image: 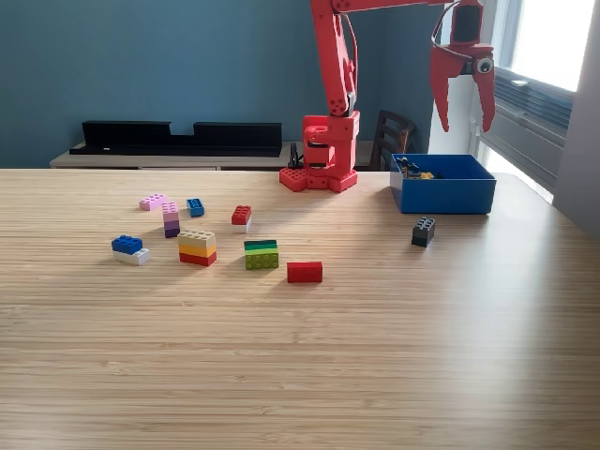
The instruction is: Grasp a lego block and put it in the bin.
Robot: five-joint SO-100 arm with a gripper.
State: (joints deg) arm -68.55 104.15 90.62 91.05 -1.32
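Observation:
The blue bin (pixel 443 192) sits on the wooden table at the exterior view's right, with a few small blocks inside near its far left corner. Above it hangs my red gripper (pixel 465 120), open, with nothing between its fingers. Several lego blocks lie on the table to the left: a red one (pixel 305 272), a green stack (pixel 262 254), a tan, yellow and red stack (pixel 198 247), a blue and white one (pixel 129 248), a red and white one (pixel 242 217), a small blue one (pixel 195 207) and pink and purple ones (pixel 164 212). A dark grey block (pixel 423 231) lies just in front of the bin.
The arm's red base (pixel 323 155) stands at the table's far edge, left of the bin. Behind it are a dark chair (pixel 390 139) and a low shelf with black trays (pixel 178 138). A window sill runs along the right.

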